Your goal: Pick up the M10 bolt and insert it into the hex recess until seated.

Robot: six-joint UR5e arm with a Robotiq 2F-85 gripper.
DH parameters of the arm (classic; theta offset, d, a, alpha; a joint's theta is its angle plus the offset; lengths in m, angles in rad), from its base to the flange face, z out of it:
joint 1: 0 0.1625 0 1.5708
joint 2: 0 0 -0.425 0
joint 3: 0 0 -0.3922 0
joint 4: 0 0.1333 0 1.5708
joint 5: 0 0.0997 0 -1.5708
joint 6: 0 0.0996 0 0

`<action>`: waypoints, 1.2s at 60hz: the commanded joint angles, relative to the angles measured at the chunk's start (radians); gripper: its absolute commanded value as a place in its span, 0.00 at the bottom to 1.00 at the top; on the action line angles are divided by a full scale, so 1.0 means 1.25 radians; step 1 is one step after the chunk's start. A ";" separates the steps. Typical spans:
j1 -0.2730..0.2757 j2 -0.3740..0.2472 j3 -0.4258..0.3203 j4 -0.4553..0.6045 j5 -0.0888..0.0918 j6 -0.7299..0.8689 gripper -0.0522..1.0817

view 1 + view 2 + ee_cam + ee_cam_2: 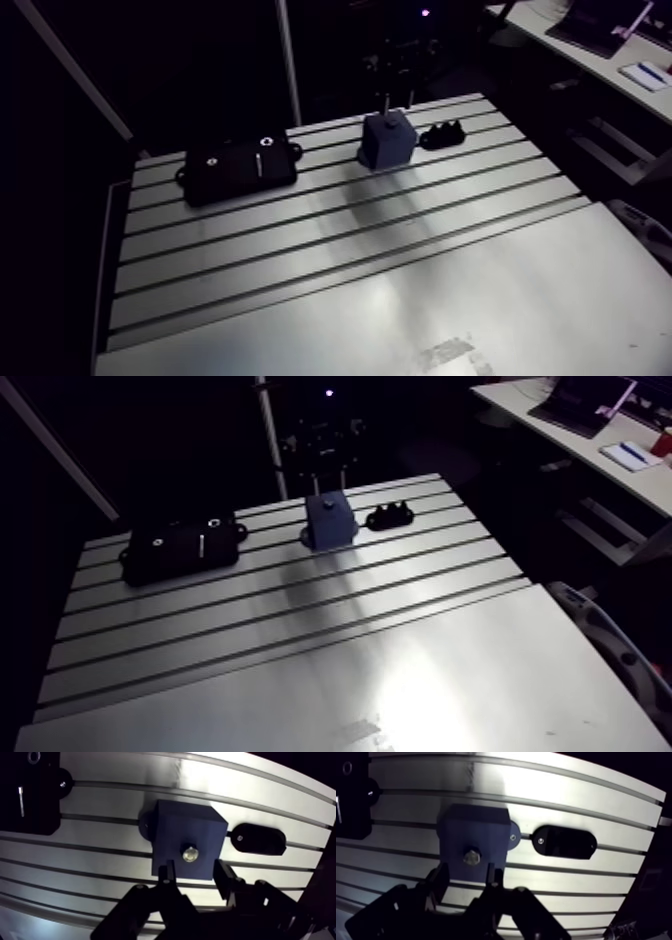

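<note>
we see the bolt (190,854) standing upright in the blue block (172,827) near the tabletop's (350,260) far edge, its long axis pointing straight up at the end effector (194,870). the end effector hangs released above it, fingers (167,874) apart and touching nothing, the bolt just ahead of their gap.

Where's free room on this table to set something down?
The near half of the table, in front of the blue block, is bare, as is the gap between block and black plate. The far edge is crowded: plate, block, small black holder, gripper above.
</note>
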 commanded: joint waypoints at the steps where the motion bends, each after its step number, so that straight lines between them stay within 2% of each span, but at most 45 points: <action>1: -0.002 0.000 0.012 -0.001 0.002 0.007 0.47; 19: -0.011 0.000 0.027 -0.037 0.003 0.005 0.48; 72: -0.005 0.005 0.026 -0.046 0.007 0.008 0.49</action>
